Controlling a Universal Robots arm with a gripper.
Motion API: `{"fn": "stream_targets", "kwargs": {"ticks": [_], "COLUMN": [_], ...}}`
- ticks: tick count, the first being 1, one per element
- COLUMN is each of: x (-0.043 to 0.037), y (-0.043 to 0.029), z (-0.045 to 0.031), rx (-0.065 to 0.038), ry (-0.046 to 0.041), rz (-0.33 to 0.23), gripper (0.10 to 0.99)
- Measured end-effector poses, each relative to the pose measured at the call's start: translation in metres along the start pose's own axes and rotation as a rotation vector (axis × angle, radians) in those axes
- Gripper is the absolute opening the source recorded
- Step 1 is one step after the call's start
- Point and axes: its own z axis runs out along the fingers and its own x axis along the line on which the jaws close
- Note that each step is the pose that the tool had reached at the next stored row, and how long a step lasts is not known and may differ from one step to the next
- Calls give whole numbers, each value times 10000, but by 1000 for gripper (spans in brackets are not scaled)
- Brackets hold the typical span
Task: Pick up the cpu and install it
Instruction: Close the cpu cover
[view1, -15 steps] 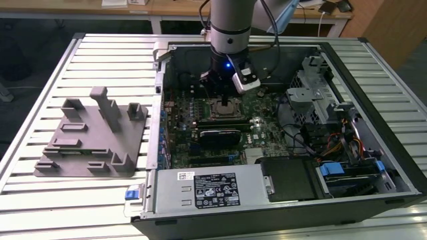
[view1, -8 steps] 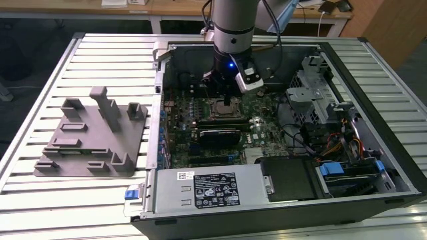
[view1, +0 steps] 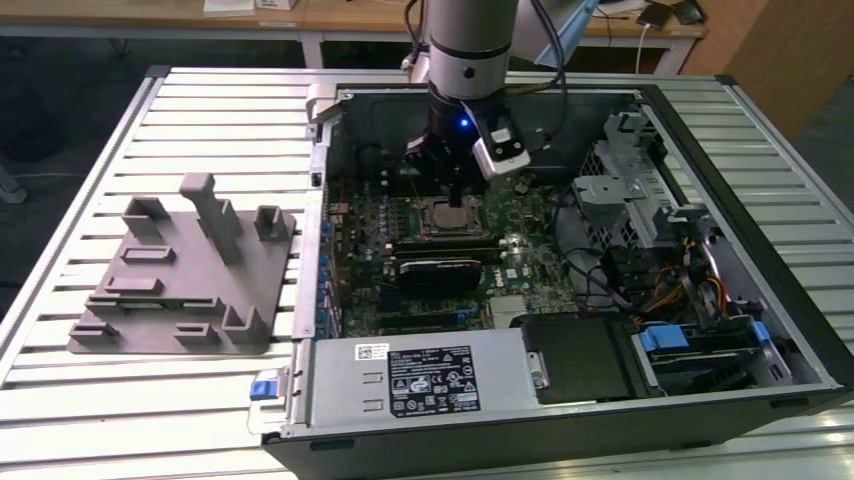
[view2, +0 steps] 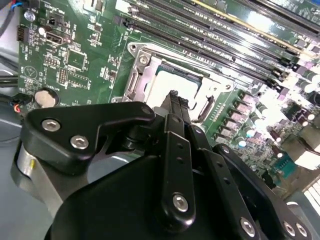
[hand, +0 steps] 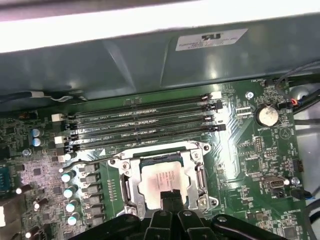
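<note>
Open computer case (view1: 400, 440) lies on the slatted worktop (view1: 80, 400); the arm reaches down into it over the motherboard (hand: 250, 165).

Position of the cpu (hand: 160, 177): seated flat inside the metal socket frame (hand: 197, 172), silvery top plate up, just beside the row of memory slots (hand: 145, 122). It is also seen in the second wrist view (view2: 167, 82) and, partly covered by the arm, in the exterior view (view1: 451, 215). The plate is roughly square, so it has no long axis to align to.

Relation: the tool (hand: 170, 196) stands directly above the cpu, with the fingertips over the edge of the plate farther from the memory slots. In both wrist views the tips look to meet the plate or sit just off it; actual contact cannot be settled.

State of the tool (view2: 173, 97): fingers drawn together with no visible gap and nothing gripped between them. The cpu is wider than the closed tips, so it is not being held.

Judgement: placement appears done; the chip rests in the socket on its own.
</note>
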Motion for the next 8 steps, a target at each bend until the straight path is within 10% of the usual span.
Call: {"fn": "stream_targets", "kwargs": {"ticks": [8], "x": [-7], "y": [4], "z": [-182], "rx": [1], "ry": [0], "rz": [-1], "gripper": [106]}}
